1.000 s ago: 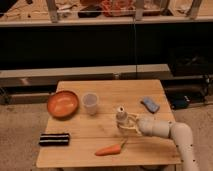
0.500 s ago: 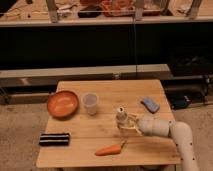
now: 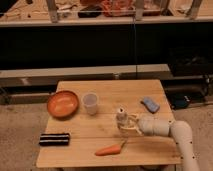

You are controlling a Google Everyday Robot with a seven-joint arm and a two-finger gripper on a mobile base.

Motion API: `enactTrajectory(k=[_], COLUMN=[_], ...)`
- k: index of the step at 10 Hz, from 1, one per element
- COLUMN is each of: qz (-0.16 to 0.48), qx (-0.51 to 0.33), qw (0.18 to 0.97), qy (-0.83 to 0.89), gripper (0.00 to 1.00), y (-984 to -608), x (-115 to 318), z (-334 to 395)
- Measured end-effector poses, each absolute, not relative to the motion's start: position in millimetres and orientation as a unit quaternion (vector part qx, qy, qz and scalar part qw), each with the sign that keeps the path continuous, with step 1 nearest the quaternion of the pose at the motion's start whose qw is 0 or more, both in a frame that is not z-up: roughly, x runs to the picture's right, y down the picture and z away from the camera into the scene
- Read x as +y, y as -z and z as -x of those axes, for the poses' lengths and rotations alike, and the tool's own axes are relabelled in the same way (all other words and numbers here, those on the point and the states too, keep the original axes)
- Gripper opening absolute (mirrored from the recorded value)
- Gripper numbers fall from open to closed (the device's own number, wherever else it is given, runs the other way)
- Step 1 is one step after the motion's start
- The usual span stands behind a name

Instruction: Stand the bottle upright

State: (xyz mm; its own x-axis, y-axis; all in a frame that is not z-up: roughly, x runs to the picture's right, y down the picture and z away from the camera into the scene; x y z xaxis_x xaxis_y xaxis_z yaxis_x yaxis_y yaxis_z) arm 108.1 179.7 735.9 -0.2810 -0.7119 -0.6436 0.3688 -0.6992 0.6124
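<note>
Pale translucent plastic bottle [image 3: 120, 116] with a whitish cap stands upright mid-way across the light wooden table [image 3: 110, 90], the white gripper [image 3: 128, 126] right against its base, likely steadying it, though whether it clasps cannot be told.

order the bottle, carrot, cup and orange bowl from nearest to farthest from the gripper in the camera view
The gripper is over the table, right of centre.
1. bottle, right beside it, upright
2. carrot, near the front edge
3. cup, further left, mid-table
4. orange bowl, far left
</note>
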Motion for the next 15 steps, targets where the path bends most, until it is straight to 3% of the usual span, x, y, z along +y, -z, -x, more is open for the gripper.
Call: enactTrajectory(k=[7, 10, 15], qz=[-0.494, -0.495, -0.491], qx=[-0.182, -0.184, -0.181], qw=[0.345, 0.345, 0.347], qy=[0.777, 0.776, 0.778], gripper=[0.2, 0.38, 0.38], y=[-742.6, -744.7, -744.3], x=[180.8, 181.0, 181.5], z=[-110.9, -113.1, -118.0])
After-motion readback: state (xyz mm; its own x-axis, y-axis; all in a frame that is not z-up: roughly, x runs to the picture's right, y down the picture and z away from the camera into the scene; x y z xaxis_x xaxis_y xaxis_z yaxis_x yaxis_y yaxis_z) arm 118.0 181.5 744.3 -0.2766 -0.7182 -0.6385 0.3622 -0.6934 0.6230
